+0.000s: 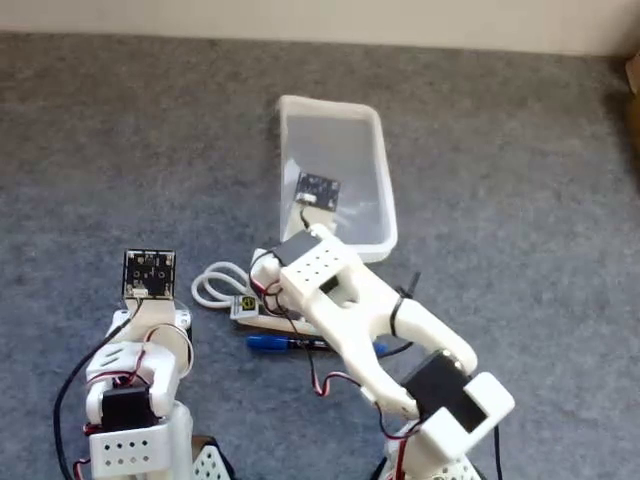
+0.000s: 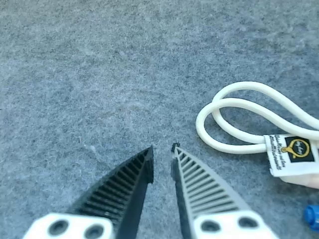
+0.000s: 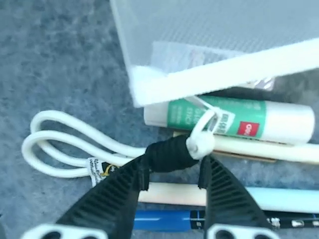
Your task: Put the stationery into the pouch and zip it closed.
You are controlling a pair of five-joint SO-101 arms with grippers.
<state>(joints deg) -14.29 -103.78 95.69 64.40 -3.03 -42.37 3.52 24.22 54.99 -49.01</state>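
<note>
The translucent pouch [image 1: 335, 170] lies open-ended at the table's centre, its near edge [image 3: 214, 74] over a green-and-white glue stick [image 3: 229, 119]. Just below it my right gripper [image 3: 172, 172] is shut on a black pull [image 3: 167, 154] tied to a white zipper tab [image 3: 200, 143]. Under the fingers lie a pale stick [image 3: 169, 194] and a blue pen [image 3: 159, 219], the pen also seen from above [image 1: 285, 343]. A looped white cord [image 3: 65, 144] rests beside them. My left gripper [image 2: 162, 149] hovers slightly open over bare carpet, left of the cord [image 2: 239, 119].
Grey carpet [image 1: 520, 200] covers the whole table. The left arm [image 1: 140, 340] stands at the lower left, the right arm [image 1: 400, 340] stretches from the lower right over the stationery. A pale wall edge [image 1: 400, 20] runs along the far side.
</note>
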